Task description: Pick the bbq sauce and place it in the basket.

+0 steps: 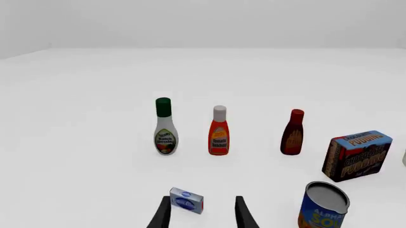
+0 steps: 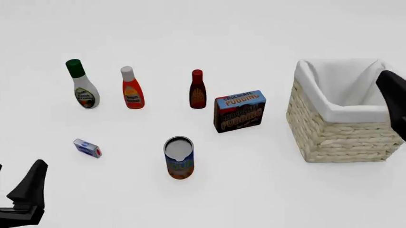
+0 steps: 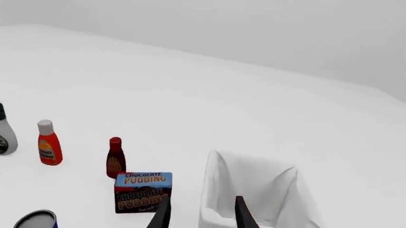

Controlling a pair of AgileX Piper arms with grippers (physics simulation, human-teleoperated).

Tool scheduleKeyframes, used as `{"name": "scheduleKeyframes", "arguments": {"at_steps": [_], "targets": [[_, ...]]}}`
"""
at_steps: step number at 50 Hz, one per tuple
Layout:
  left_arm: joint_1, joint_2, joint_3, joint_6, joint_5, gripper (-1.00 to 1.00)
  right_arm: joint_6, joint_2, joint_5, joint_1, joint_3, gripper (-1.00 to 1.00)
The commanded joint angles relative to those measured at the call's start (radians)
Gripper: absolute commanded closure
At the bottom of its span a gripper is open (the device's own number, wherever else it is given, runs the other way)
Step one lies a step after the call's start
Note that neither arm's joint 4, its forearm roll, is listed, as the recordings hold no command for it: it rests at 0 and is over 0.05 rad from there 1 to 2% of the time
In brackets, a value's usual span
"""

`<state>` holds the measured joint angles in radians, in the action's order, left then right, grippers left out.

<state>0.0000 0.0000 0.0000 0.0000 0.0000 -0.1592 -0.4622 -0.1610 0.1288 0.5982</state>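
The bbq sauce [image 2: 197, 90], a small dark reddish-brown bottle with a red cap, stands upright in the middle of the table; it also shows in the left wrist view [image 1: 293, 135] and the right wrist view [image 3: 115, 160]. The basket [image 2: 330, 137], woven wicker with a white cloth lining, sits at the right, and its lining [image 3: 254, 190] fills the lower part of the right wrist view. My left gripper [image 2: 28, 194] is open at the near left, far from the bottle, its fingers [image 1: 244, 213] holding nothing. My right gripper [image 2: 393, 99] hangs open over the basket's right side.
A white bottle with a green cap [image 2: 82, 90] and an orange-red bottle with a white cap [image 2: 132, 90] stand left of the bbq sauce. A chocolate pudding box [image 2: 239, 110] is just right of it. A can [image 2: 178, 157] and a small blue-white box [image 2: 87, 148] lie nearer.
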Motion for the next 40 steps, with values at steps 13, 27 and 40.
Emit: {"name": "scheduleKeyframes", "arguments": {"at_steps": [13, 27, 40], "targets": [[0.000, 0.000, 0.000, 0.000, 0.000, -1.00, -0.011, -0.359, -0.073, 0.095, 0.345, -1.00], [0.000, 0.000, 0.000, 0.000, 0.000, -1.00, 0.035, -0.563, -0.122, 0.164, 0.547, -1.00], [0.000, 0.000, 0.000, 0.000, 0.000, -1.00, 0.054, -0.744, -0.178, 0.214, 0.715, -1.00]]}}
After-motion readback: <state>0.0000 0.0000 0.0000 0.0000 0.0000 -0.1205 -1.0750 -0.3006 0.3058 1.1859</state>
